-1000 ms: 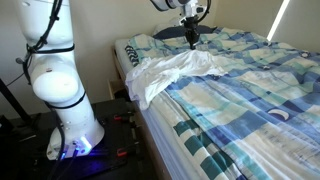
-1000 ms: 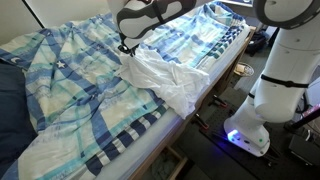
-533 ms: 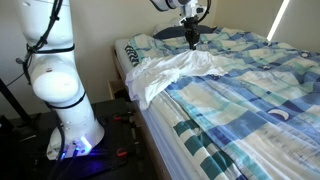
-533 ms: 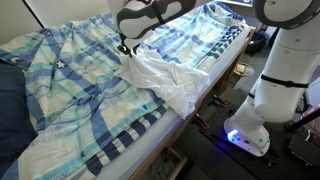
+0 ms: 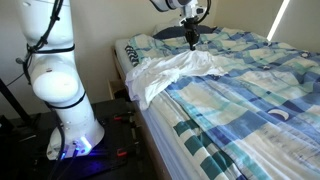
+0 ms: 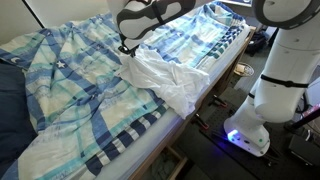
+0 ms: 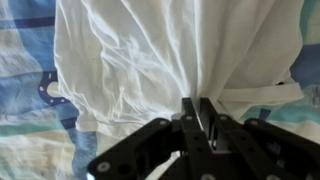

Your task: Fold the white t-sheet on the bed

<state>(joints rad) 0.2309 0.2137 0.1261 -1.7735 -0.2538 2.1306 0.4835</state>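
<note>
- The white cloth is seen left of centre in an exterior view, bunched in soft, deep creases on the left side of the bed, towards its far end, with one rumpled end spilling over the mattress edge.
- In an exterior view the same cloth lies at the middle of the frame as a crumpled, thin, slightly glossy heap, and its lower part hangs past the bed's side towards the lower right.
- The bed is covered by a bedspread checked in blue, teal and white squares; it is loosely wrinkled and fills the left half of an exterior view.
- The gripper, black and narrow, is pointed straight down at the top centre of the frame, onto the upper end of the cloth.
- In the wrist view the gripper rises from the bottom edge; its dark fingers are pressed together and clamped on a gathered fold of the cloth, from which pleats fan out towards the top of the frame.
- The smooth, rounded white arm stands at the left of the frame on a base lit blue.
</note>
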